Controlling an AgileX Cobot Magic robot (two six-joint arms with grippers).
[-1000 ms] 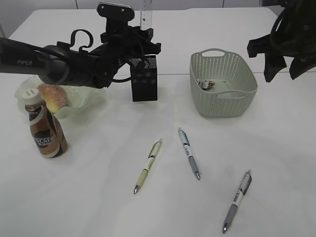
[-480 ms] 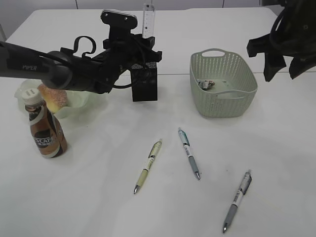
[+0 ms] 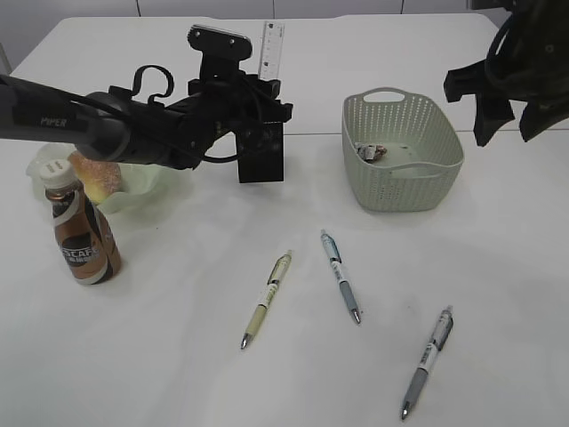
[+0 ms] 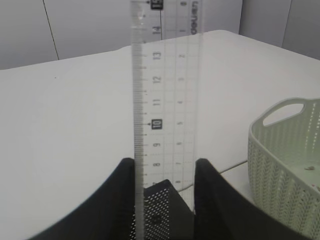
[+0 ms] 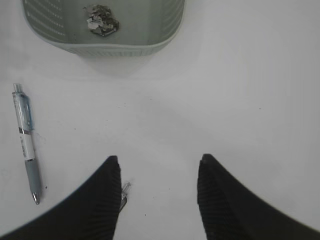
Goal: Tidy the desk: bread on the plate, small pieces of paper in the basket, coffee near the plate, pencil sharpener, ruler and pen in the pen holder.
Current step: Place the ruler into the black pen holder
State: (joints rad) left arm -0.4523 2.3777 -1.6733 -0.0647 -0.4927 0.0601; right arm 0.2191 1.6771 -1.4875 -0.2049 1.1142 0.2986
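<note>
Item 1, clear plastic ruler (image 4: 165,100): upright, gripped between the fingers of the left hand (image 4: 165,200), its lower end at or just inside the mouth of the black perforated metal pen holder (image 3: 260,153); judged mid-insertion, not released.

Item 2, 3 click pens: the yellow-green one (image 3: 267,298), the teal-and-grey one (image 3: 340,288) and the grey one (image 3: 428,361) all lie flat on the white desk (image 3: 178,356), well apart from the holder; not yet stowed.

Item 3, round golden bread roll (image 3: 94,173): sits on the pale green translucent plate (image 3: 142,185); judged done.

Item 4, brown coffee bottle with white cap (image 3: 80,231): upright just beside the plate; judged done.

Item 5, crumpled scrap of paper (image 5: 101,21): inside the pale green woven plastic basket (image 3: 402,151); no loose scraps visible on the desk.

Item 6, pencil sharpener: not identifiable in any view; cannot tell whether it is in the holder.

Right hand (image 5: 159,200): raised above the desk near the basket, fingers spread apart and empty.

Remaining by this count: ruler release, 3 pens.
</note>
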